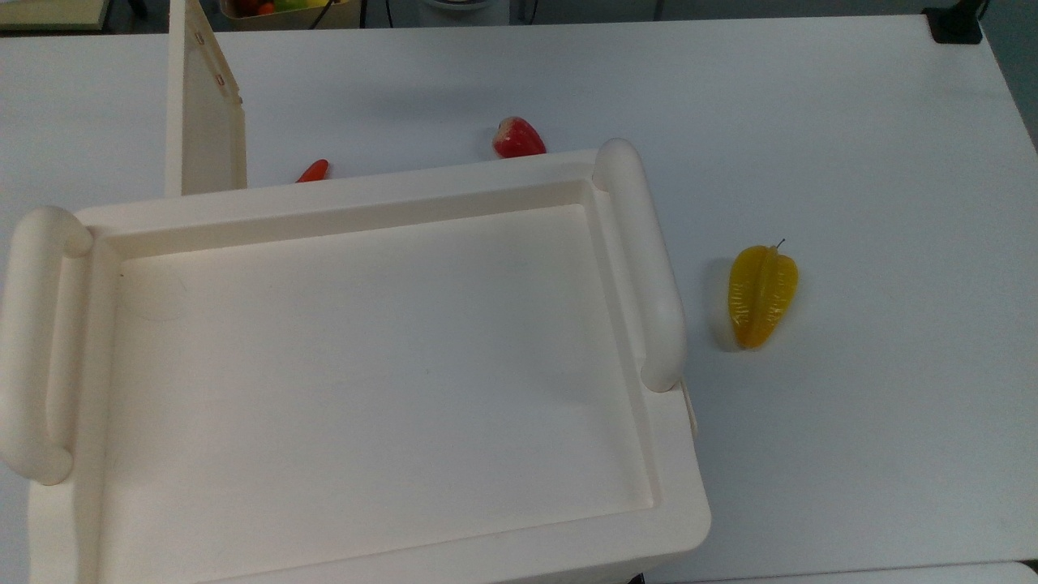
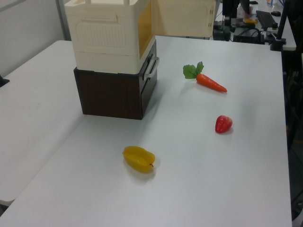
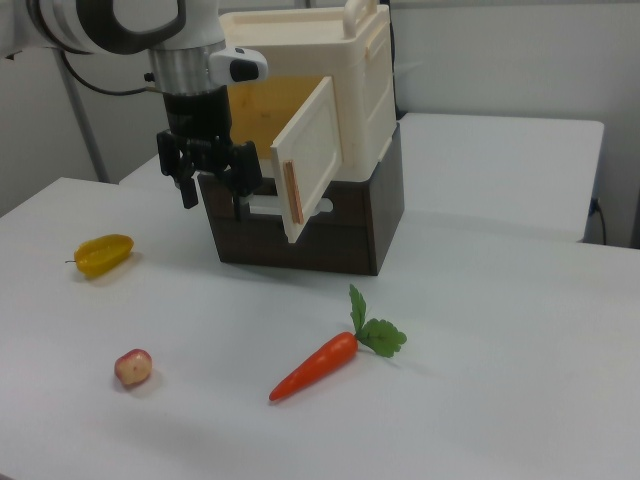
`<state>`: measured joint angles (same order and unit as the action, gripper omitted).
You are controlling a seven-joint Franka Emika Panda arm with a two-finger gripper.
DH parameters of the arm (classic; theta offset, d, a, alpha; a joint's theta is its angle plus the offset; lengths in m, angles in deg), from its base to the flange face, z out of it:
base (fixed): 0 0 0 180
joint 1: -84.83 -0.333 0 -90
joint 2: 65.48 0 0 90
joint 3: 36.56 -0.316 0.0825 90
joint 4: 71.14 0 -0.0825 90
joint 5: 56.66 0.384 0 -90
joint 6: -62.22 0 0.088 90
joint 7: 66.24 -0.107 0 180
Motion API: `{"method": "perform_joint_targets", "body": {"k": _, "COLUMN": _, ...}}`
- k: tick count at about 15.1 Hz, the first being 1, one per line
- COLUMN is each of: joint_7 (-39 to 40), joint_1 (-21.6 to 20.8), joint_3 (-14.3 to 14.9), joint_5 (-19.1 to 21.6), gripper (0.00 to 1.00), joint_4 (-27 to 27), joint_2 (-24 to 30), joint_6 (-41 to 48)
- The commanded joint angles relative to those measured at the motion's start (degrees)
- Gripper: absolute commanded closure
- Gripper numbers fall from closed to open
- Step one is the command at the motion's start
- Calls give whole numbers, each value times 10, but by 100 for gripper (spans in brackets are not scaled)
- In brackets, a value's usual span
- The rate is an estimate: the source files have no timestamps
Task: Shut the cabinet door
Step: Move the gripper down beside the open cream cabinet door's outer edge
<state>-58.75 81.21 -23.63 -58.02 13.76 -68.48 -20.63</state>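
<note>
The cabinet is a large cream box standing on a dark brown base. Its recessed top takes up most of the top view, and the box stands at the back left of the left view. The cabinet door stands swung wide open, showing the yellowish inside. This door sticks out at the top view's upper left, and the door juts to the left view's right. My gripper hangs open just left of the door in the right view, in front of the base, with nothing between its fingers.
On the white table lie a carrot with green leaves, a small red fruit and a yellow starfruit. In the left view the carrot lies right of the cabinet, near the door's swing. A second table stands behind.
</note>
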Motion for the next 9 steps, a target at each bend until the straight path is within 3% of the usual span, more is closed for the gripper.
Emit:
{"method": "perform_joint_targets", "body": {"k": 1, "joint_7": -6, "joint_1": 0, "joint_3": 0, "joint_5": -4, "gripper": 0, "joint_4": 9, "joint_2": 7, "joint_6": -12}}
{"method": "perform_joint_targets", "body": {"k": 6, "joint_7": -5, "joint_1": -1, "joint_3": -1, "joint_5": -3, "gripper": 0, "joint_4": 9, "joint_2": 8, "joint_6": -8}}
{"method": "perform_joint_targets", "body": {"k": 9, "joint_7": 16, "joint_1": -1, "joint_3": -1, "joint_5": -1, "gripper": 29, "joint_4": 10, "joint_2": 8, "joint_6": -6}}
